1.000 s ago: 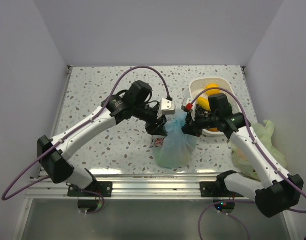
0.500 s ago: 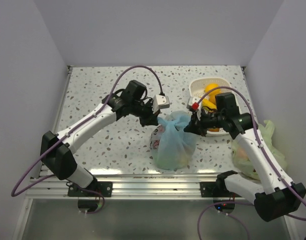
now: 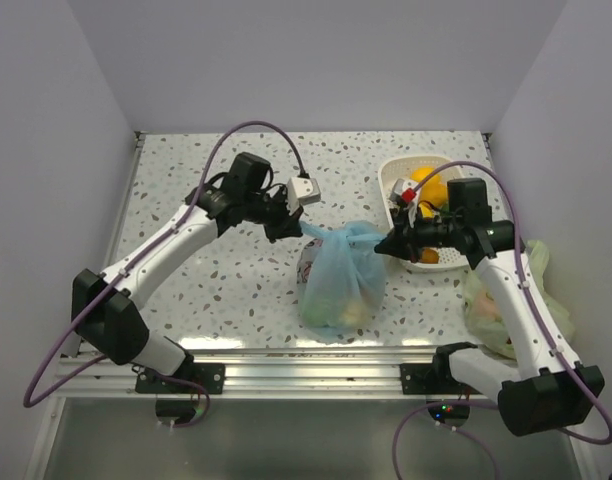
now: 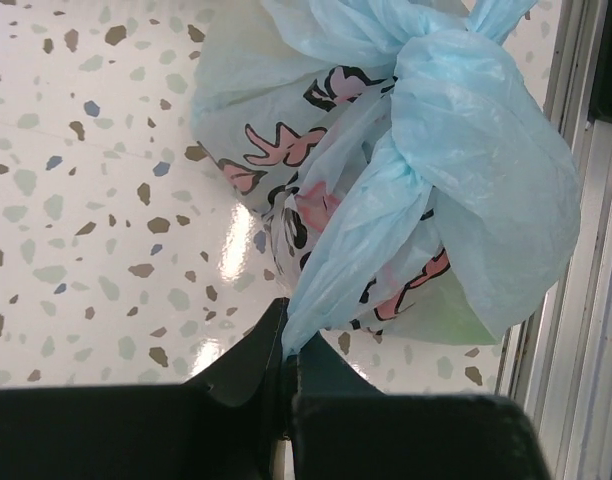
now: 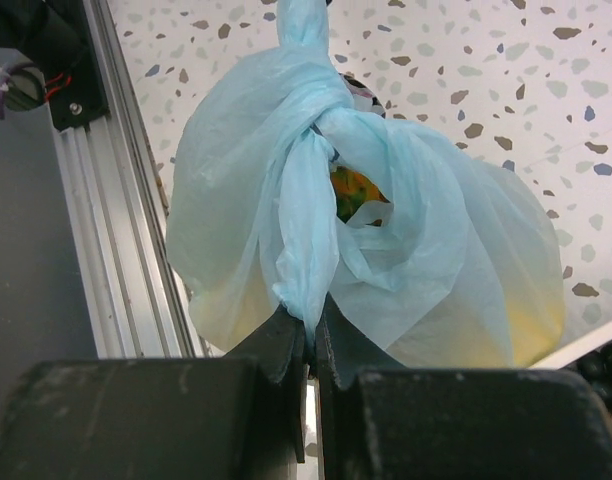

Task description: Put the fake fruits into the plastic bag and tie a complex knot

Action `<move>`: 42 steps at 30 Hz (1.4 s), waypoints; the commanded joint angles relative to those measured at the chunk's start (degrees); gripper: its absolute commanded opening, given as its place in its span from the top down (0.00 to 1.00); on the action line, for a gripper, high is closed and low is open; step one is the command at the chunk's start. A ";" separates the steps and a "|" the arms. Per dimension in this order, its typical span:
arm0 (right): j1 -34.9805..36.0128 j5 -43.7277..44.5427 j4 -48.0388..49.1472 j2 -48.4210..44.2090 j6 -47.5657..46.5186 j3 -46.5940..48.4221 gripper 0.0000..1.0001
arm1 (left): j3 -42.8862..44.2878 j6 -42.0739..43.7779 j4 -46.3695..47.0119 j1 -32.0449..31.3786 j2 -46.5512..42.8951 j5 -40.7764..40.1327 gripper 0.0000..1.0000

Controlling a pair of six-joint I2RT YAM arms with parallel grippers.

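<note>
Though bagged, fake fruits (image 5: pixel 351 190) (mostly hidden)

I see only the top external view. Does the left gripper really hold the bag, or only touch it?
Observer: Left wrist view: the left gripper is shut on a handle strip of the plastic bag.
Operator: And the other side?
Observer: The right gripper is shut on a second strip leading to the knot.
Operator: Any fruit visible inside?
Observer: Right wrist view shows an orange-green fake fruit through the gap under the knot.
</note>
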 commanded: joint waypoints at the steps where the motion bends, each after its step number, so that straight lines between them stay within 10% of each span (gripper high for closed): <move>1: -1.94 -3.17 1.96 0.57 2.35 4.38 1.00 | 2.39 4.04 -3.78 4.30 -3.62 -6.40 1.00; 16: -3.35 -1.68 -0.43 -1.97 -6.70 -11.87 1.00 | -15.62 7.81 -0.01 8.25 -9.51 -2.55 1.00; 23: -2.73 -2.91 -8.99 3.81 -13.80 -6.63 1.00 | -11.07 9.84 -1.59 6.59 -9.42 5.63 0.96; 24: -2.82 -2.03 -10.94 4.53 -15.47 -5.38 0.93 | -10.27 10.19 -2.20 5.80 -9.51 5.81 0.91; 28: -2.73 -0.27 -18.17 6.47 -20.59 1.02 0.13 | -7.02 13.18 -3.35 4.04 -10.21 6.79 0.52; 34: 2.08 6.56 -19.66 5.76 -20.77 6.13 0.02 | -5.26 17.93 -5.46 1.32 -10.30 4.68 0.20; 42: 10.71 17.48 -12.19 10.24 -13.12 8.77 0.01 | -4.29 22.49 -6.69 0.17 -10.47 0.55 0.13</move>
